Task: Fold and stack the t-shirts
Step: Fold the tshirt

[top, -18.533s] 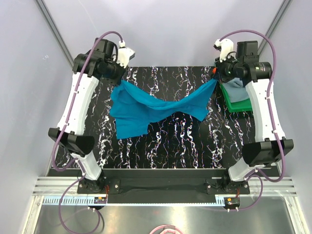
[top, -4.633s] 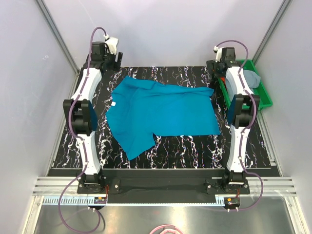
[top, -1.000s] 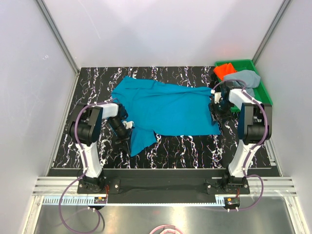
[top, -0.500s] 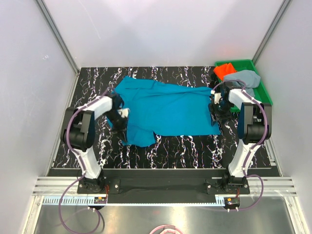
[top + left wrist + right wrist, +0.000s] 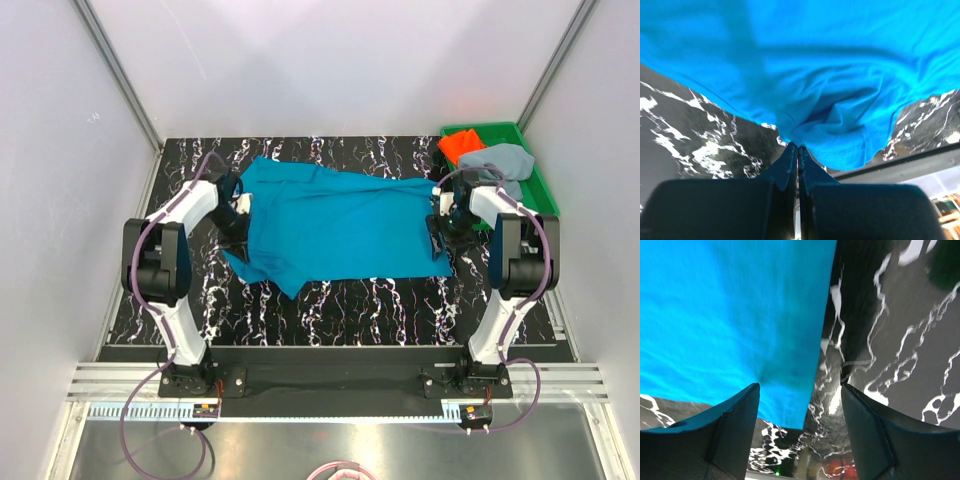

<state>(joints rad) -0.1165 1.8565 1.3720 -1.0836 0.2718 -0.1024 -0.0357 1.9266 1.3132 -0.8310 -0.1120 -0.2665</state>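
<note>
A teal shirt (image 5: 335, 225) covers the middle of the black marbled table (image 5: 380, 300). Bare table runs in a wide strip nearer than the shirt and in a narrow one beyond it. The left arm (image 5: 180, 215) crowds the shirt's left edge and the right arm (image 5: 510, 230) its right edge. A green tray (image 5: 543, 192) stands past the shirt's far right corner.

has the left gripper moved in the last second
Yes. The left gripper has moved away from the near edge of the table, toward the back, shut on the teal t-shirt and dragging its near-left flap along.
</note>
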